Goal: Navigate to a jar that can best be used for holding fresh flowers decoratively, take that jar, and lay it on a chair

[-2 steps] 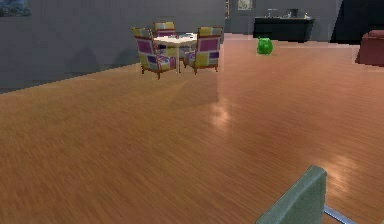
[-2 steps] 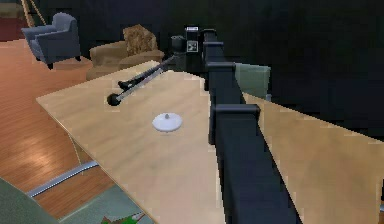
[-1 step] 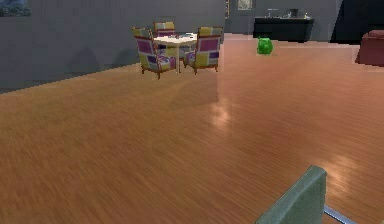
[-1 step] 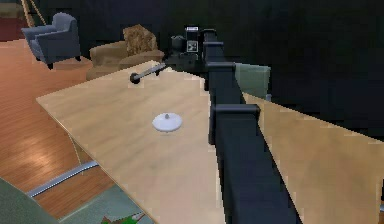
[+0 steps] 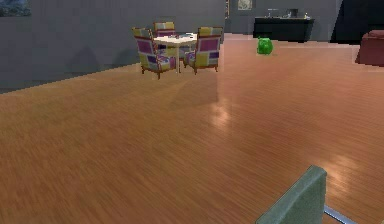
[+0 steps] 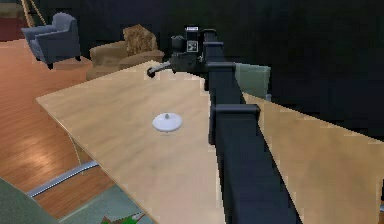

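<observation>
My arm rises as a dark bar in the arm side view, over a light wooden table (image 6: 120, 105). The gripper (image 6: 152, 71) is at the arm's far end, near the table's far edge, with a tan cushioned sofa (image 6: 122, 52) just behind it. I cannot tell whether it holds anything. A small white round thing (image 6: 168, 122) lies on the tabletop below the gripper. Several patterned chairs (image 5: 153, 52) stand around a small white table (image 5: 176, 41) far off in the forward view. A grey-green chair back (image 6: 256, 80) shows beyond the arm.
Open wood floor (image 5: 150, 130) stretches ahead. A green round thing (image 5: 264, 45) sits on the floor far off, before a dark counter (image 5: 283, 27). A red seat (image 5: 372, 48) is at the right edge. A blue armchair (image 6: 52, 38) stands beyond the table. A grey-green chair back (image 5: 296, 200) is close by.
</observation>
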Tool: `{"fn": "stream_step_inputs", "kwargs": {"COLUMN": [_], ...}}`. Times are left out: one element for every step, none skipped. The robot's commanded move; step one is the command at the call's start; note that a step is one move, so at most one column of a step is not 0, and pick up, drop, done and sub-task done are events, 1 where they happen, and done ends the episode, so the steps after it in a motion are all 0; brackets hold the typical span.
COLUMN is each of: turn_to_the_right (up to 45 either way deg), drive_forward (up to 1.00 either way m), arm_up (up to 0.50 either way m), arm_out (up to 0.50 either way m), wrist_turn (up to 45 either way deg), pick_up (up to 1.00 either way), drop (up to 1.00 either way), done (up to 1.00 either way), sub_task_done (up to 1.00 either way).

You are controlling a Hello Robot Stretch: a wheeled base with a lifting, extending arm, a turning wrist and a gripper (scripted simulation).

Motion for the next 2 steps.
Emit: {"fn": "stream_step_inputs", "kwargs": {"turn_to_the_right": [0.0,0.0], "drive_forward": [0.00,0.00], "arm_up": [-0.30,0.00], "arm_out": [0.00,0.00], "wrist_turn": [0.0,0.0], "pick_up": [0.00,1.00], "drop": [0.00,0.00], "done": [0.00,0.00], "sub_task_done": [0.00,0.00]}}
